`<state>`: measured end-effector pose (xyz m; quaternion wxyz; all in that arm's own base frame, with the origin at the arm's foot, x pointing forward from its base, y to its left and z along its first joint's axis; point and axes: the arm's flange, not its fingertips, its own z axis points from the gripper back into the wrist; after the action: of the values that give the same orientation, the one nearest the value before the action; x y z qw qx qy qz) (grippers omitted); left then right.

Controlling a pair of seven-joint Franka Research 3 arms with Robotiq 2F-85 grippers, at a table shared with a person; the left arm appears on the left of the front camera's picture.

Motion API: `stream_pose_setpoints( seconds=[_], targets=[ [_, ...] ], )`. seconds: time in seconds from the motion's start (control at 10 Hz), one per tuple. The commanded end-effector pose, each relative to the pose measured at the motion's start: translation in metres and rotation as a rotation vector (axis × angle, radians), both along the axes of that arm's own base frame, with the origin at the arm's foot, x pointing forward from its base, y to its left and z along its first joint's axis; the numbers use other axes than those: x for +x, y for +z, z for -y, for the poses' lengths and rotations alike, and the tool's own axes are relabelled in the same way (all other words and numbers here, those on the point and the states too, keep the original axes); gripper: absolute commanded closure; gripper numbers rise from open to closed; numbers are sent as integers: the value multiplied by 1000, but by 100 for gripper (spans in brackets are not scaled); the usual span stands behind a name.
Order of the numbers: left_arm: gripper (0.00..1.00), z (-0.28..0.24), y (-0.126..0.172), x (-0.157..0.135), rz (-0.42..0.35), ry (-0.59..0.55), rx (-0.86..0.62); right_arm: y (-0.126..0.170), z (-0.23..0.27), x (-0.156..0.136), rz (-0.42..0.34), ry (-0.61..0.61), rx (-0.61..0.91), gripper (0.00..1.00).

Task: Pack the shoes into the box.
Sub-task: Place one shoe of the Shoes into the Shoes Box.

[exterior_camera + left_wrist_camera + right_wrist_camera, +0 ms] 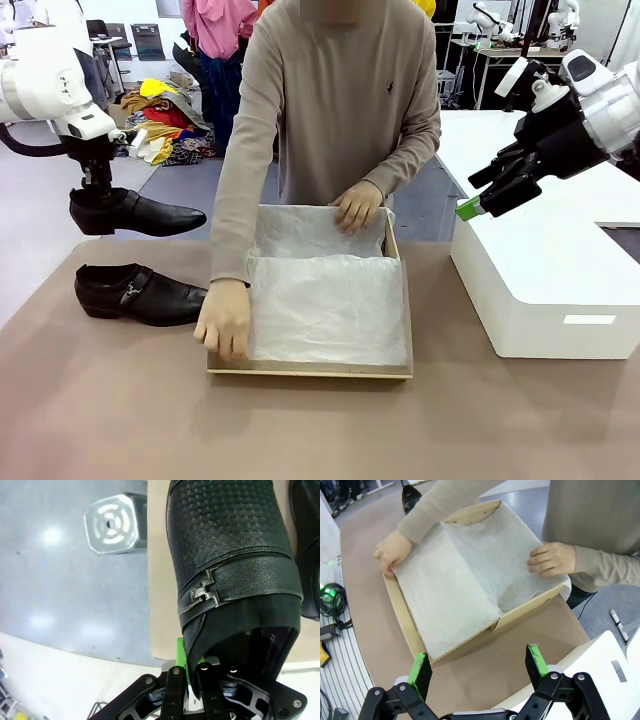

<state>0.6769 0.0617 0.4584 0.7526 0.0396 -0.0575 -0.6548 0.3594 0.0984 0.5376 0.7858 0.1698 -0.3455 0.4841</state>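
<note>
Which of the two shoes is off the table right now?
The upper shoe, gripped at its heel end by the left gripper and held in the air. The other shoe lies on the table just below it, left of the box.

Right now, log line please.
left gripper: shut on shoe | right gripper: open | other shoe: on table | box: tissue-lined, person holding

In the front view the left hand ends at the held shoe, its fingertips hidden by the heel collar. In the left wrist view one green pad peeks beside the heel, the other finger is hidden by the shoe, and the toe runs off the top edge. The second shoe is cut by the right edge. The tissue covers the box floor; a person's hand hides its near left corner.
</note>
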Motion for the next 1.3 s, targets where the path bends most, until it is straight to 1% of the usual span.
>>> stream_pose_setpoints(
  seconds=[0.0,0.4,0.6,0.7,1.2],
  targets=[
    [100,-4,11,-21,32,-46,-24,-1,0,3,8,17,16,0],
    [100,-4,29,-40,45,-60,-19,-1,0,3,8,17,16,0],
    [100,-4,34,-47,-37,-50,-57,-1,0,3,8,17,16,0],
    [100,-1,30,-31,19,-39,-8,-1,0,3,8,17,16,0],
    [100,-1,30,-31,19,-39,-8,-1,0,3,8,17,16,0]
  ],
)
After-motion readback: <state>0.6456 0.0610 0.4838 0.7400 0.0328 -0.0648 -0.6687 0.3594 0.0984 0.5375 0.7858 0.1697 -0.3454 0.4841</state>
